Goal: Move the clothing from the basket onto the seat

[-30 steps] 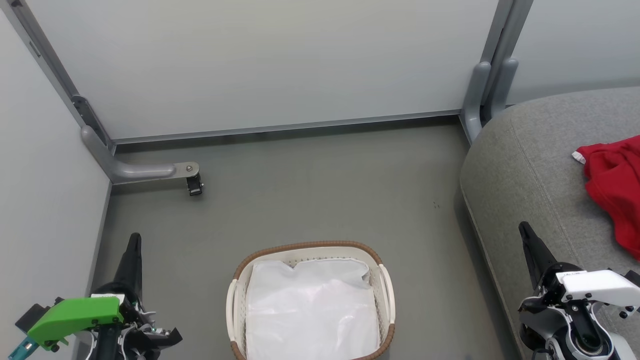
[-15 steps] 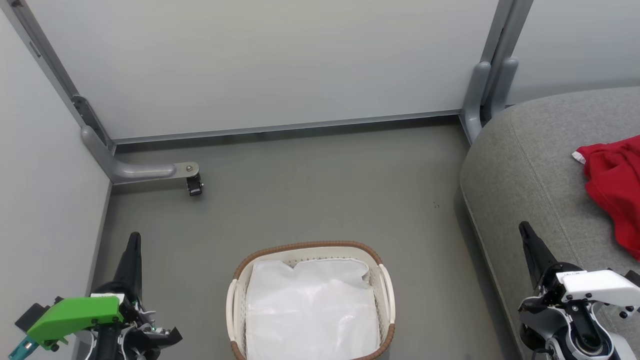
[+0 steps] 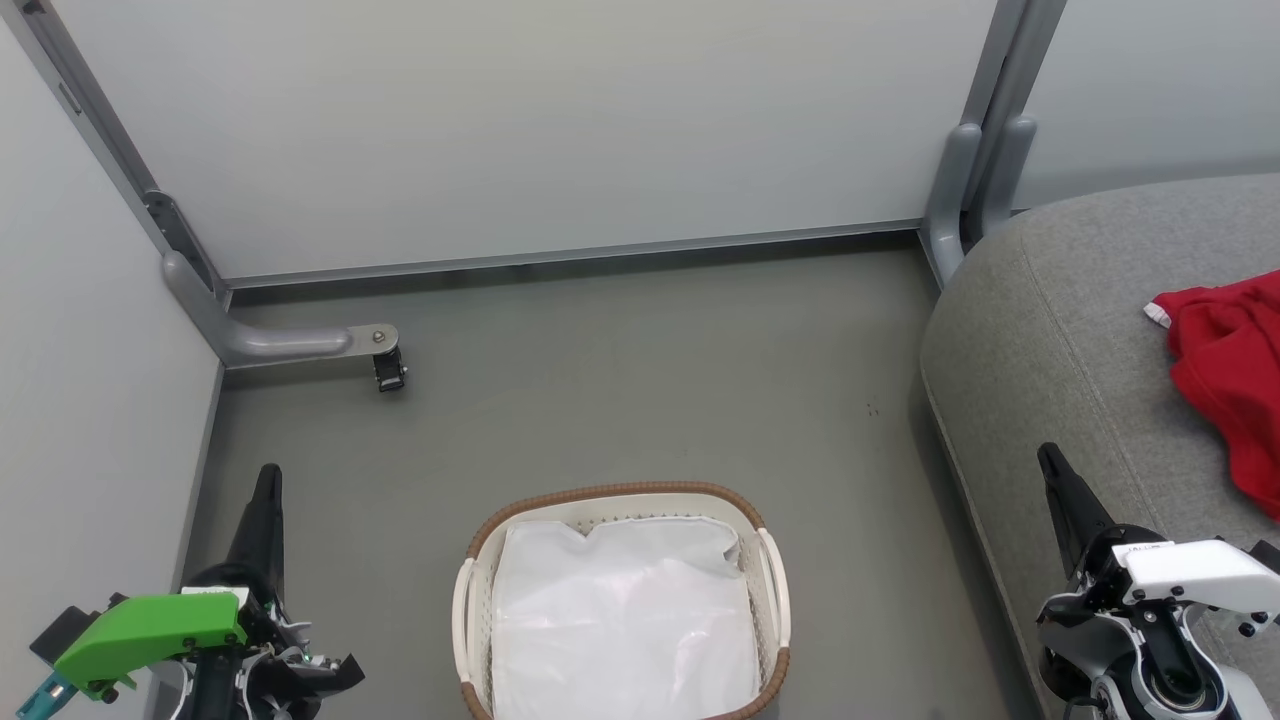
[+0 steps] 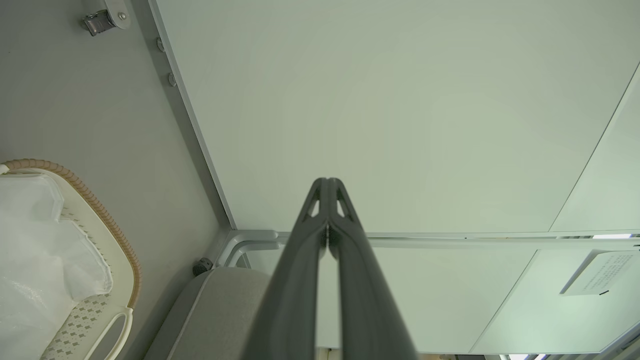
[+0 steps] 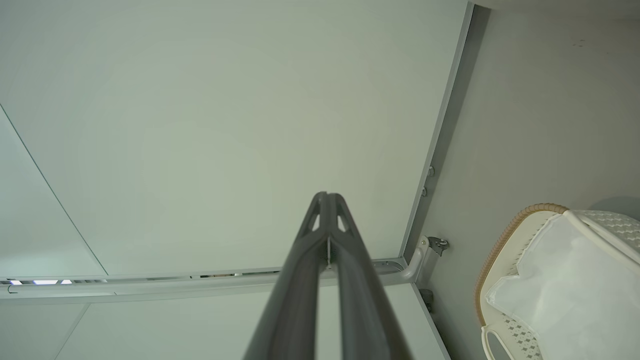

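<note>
- The red clothing (image 3: pixel 1225 380) is lying bunched on the grey sofa seat (image 3: pixel 1060 330), at the right edge of the head view. A white-trimmed corner is poking out toward the back wall, and part of the fabric is running out of the picture.
- The basket (image 3: pixel 612 491) is sitting on the grey floor (image 3: pixel 620 380), left of the seat and apart from it, between the two arms.
- A white liner sheet (image 3: pixel 620 620) is lying crumpled inside the basket, its far edge riding up under the brown rim.
- The left pincer (image 3: pixel 268 478) is hanging low beside the left wall panel (image 3: pixel 80 380). Its two dark fingers are pressing together at the tips and gripping nothing; the left wrist view is showing the tips meeting.
- The right pincer (image 3: pixel 1047 455) is showing against the front edge of the seat, well apart from the clothing. Its fingers are likewise lying together, tips touching in the right wrist view, with nothing between them.
- Both pincers are pointing toward the back wall panel (image 3: pixel 520 130).
- A grey frame foot with a small black caster (image 3: pixel 388 370) is resting on the floor by the left corner, well apart from the basket.
- A grey post (image 3: pixel 962 190) is standing at the back wall, just beside the seat's far end.
</note>
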Controlling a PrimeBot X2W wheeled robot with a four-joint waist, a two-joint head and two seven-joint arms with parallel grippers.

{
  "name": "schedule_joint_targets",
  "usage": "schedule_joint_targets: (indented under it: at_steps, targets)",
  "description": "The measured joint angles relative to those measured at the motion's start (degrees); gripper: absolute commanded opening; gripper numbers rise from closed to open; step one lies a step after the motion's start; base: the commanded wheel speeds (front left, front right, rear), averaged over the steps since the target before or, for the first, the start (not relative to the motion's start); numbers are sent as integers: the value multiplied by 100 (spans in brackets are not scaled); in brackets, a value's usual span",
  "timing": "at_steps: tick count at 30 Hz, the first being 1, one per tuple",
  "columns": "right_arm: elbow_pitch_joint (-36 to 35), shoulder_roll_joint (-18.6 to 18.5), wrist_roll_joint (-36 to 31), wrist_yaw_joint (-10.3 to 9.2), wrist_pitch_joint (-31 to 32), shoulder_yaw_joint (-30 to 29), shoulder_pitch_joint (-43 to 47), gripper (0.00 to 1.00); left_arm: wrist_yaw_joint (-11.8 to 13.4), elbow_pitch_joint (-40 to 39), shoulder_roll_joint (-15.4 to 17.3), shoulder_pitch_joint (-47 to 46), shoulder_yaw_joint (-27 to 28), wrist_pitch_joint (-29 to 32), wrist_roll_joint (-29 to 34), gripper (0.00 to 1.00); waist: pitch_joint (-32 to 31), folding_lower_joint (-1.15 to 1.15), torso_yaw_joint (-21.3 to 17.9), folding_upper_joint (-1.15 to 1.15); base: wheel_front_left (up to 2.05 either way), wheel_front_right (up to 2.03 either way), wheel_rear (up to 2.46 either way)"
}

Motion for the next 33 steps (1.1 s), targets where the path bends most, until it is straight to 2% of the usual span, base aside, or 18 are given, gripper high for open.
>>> schedule_joint_targets:
  at_steps: [33]
  targets:
    - [0,0,0,0,0,0,0,0,0,-1,0,0,0,0,0,0,0,0,0,0,0,0,0]
